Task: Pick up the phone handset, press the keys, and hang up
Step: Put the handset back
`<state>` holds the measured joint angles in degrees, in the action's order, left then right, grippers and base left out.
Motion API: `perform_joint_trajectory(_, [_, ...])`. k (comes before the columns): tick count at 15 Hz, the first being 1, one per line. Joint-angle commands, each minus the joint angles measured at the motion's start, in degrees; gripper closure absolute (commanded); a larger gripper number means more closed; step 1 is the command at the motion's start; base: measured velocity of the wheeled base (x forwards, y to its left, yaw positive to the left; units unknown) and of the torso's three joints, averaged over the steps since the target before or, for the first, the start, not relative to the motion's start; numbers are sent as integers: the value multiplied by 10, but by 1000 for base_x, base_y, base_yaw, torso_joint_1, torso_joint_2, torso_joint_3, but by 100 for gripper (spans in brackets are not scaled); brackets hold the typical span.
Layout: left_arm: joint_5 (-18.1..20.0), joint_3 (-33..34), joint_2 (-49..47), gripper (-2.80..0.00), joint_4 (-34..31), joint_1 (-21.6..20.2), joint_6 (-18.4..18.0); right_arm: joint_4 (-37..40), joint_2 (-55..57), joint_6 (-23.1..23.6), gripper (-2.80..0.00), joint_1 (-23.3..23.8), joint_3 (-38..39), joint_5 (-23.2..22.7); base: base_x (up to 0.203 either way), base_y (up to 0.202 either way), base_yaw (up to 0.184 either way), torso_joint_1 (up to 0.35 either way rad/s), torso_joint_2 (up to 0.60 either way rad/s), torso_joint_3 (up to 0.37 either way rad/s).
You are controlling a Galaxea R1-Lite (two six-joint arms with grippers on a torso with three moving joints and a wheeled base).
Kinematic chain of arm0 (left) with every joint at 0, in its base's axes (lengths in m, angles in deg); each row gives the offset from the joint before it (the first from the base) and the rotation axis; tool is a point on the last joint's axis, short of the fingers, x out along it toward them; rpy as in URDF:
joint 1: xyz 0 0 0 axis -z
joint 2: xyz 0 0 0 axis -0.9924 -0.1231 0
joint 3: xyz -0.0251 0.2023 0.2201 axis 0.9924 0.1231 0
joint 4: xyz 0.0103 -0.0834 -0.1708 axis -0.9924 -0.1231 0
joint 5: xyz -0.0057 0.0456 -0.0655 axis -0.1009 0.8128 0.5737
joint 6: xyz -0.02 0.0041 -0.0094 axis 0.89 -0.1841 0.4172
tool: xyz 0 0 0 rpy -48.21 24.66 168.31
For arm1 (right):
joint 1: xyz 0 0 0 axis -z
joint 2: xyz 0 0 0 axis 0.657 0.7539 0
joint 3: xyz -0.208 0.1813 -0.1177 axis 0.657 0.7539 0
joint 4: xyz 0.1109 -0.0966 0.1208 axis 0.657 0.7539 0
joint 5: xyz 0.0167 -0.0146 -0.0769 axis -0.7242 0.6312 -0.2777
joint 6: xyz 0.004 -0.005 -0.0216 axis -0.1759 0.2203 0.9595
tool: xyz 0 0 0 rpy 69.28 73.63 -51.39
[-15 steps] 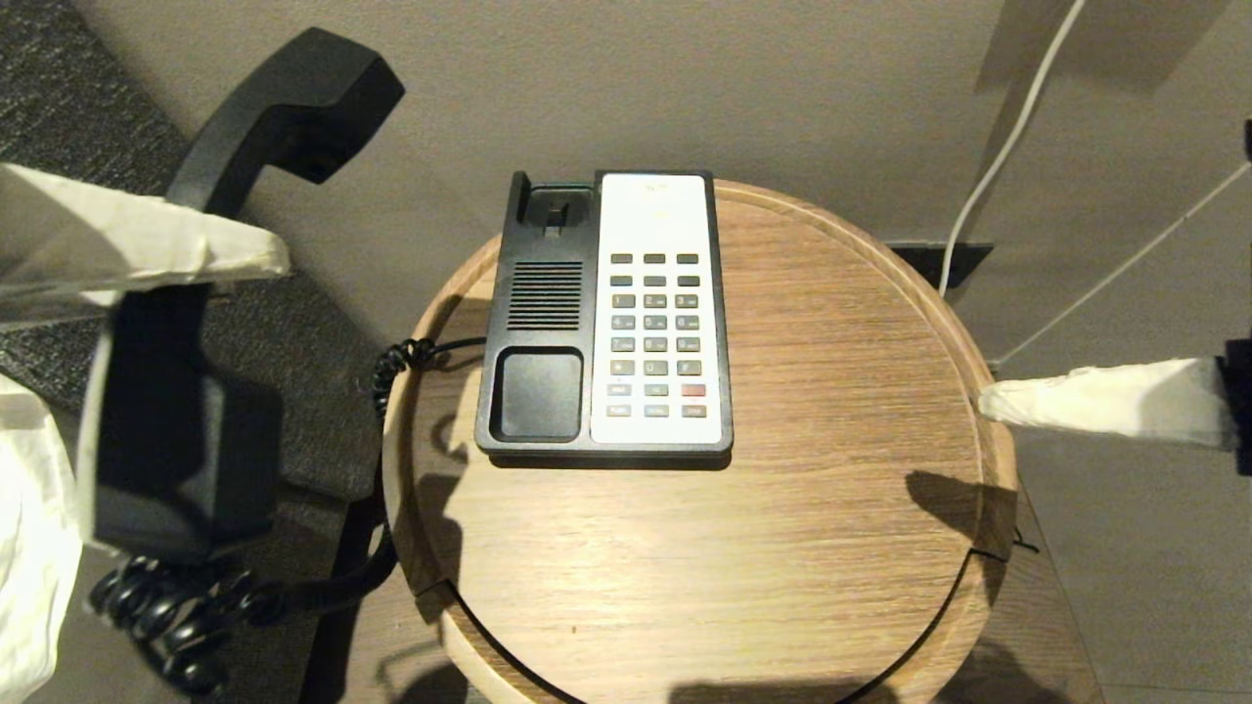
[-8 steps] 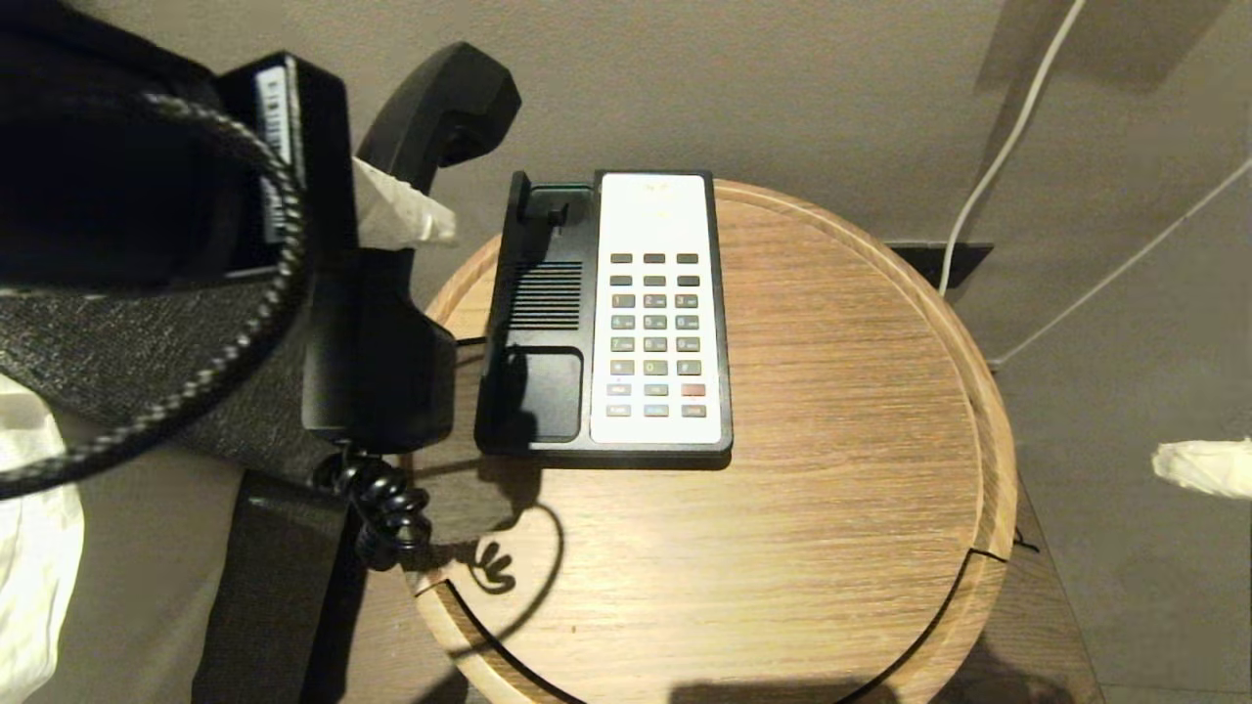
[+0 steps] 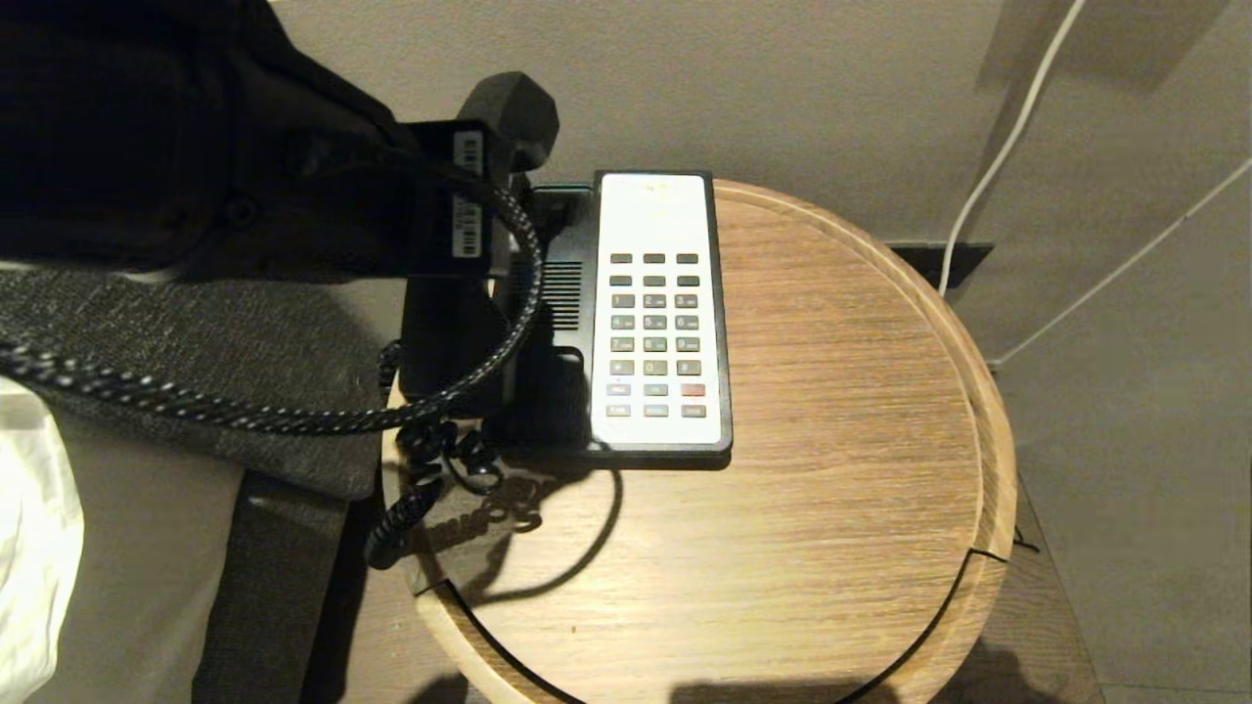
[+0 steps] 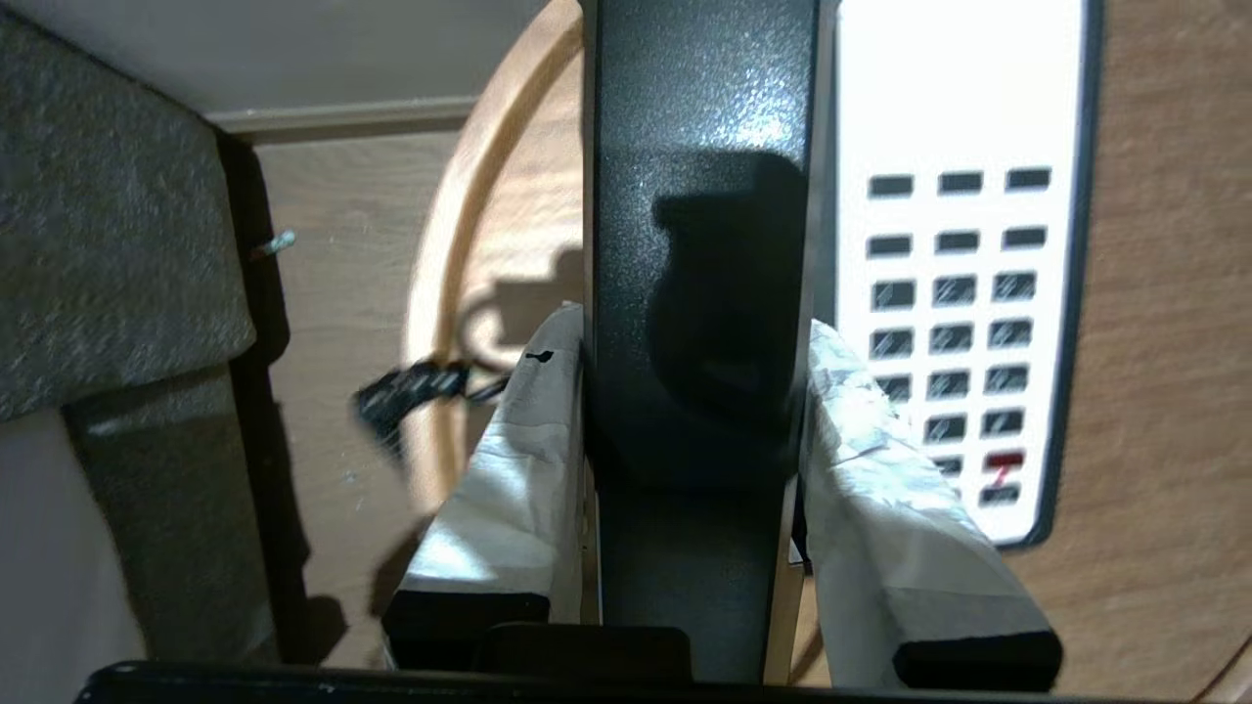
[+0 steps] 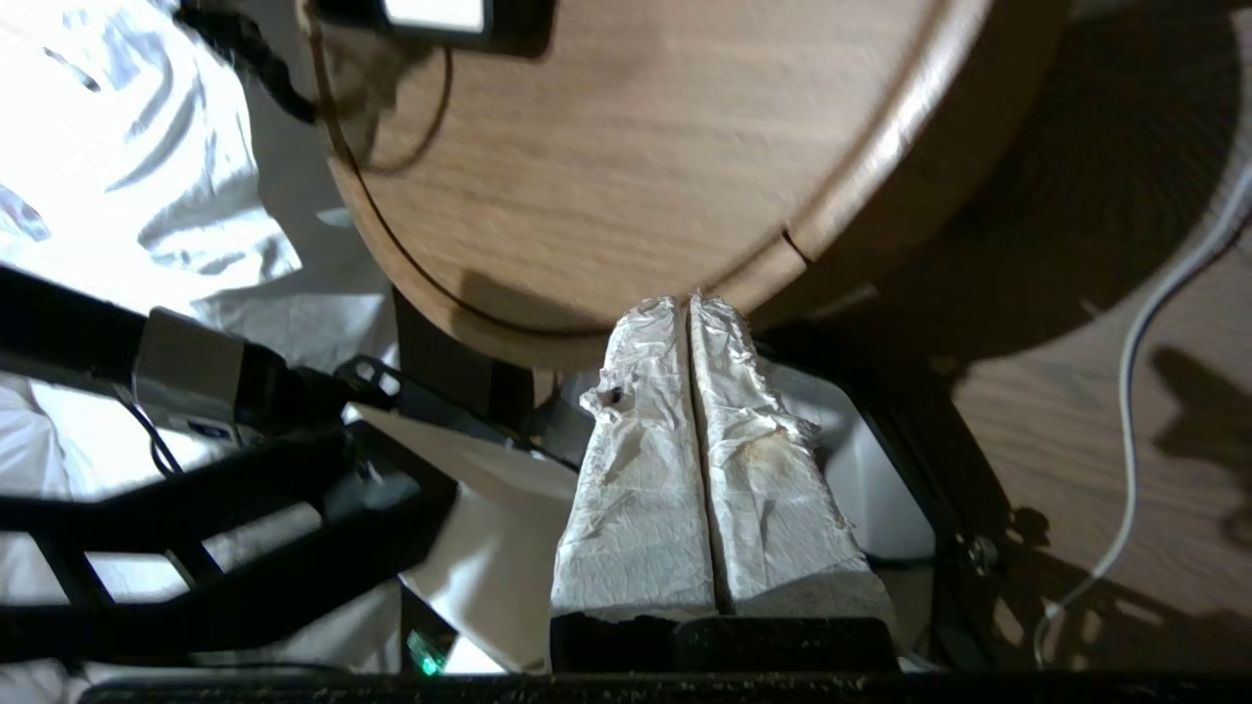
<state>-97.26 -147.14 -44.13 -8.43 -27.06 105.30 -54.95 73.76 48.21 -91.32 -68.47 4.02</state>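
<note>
My left gripper (image 4: 694, 337) is shut on the phone handset (image 4: 699, 225), with a white-wrapped finger (image 4: 528, 440) on each side of its black bar. In the head view my left arm (image 3: 293, 176) hides the fingers. The handset (image 3: 445, 342) lies lengthwise over the black cradle side of the phone base (image 3: 562, 293), next to the white keypad (image 3: 655, 313). Whether it touches the base I cannot tell. Its coiled cord (image 3: 435, 469) hangs over the table's left edge. My right gripper (image 5: 690, 305) is shut and empty, low beside the table rim and out of the head view.
The phone stands at the back left of a round wooden table (image 3: 802, 469) with a raised rim. A dark upholstered seat (image 3: 196, 332) and white cloth (image 3: 29, 548) lie to the left. White cables (image 3: 1007, 127) run down the wall at the right.
My left arm has swung right, carrying the handset from beside the table to over the base's cradle side. My right gripper has moved away from the table's right edge, out of the head view.
</note>
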Motion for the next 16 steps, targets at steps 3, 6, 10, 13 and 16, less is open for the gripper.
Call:
perform_joint_trajectory(3, [-3,-20,-39,0,-7,0,6,13,-45,-5,0,0,26,0,0,0,0,0,0,0])
perform_joint_trajectory(6, [-3,-13,-40,0,-23,-2,9,13,-49,-9,0,0,26,1,0,0,0,0,0,0])
perform_joint_trajectory(10, [-16,-8,-42,0,-28,-8,9,14,-54,-10,0,0,27,0,0,0,0,0,0,0])
perform_joint_trajectory(13, [-16,-9,-45,0,-30,-9,9,19,-60,-10,0,0,32,1,0,0,0,0,0,0])
perform_joint_trajectory(16, [-16,-14,-48,0,-30,-8,10,21,-68,-10,0,0,41,1,0,0,0,0,0,0])
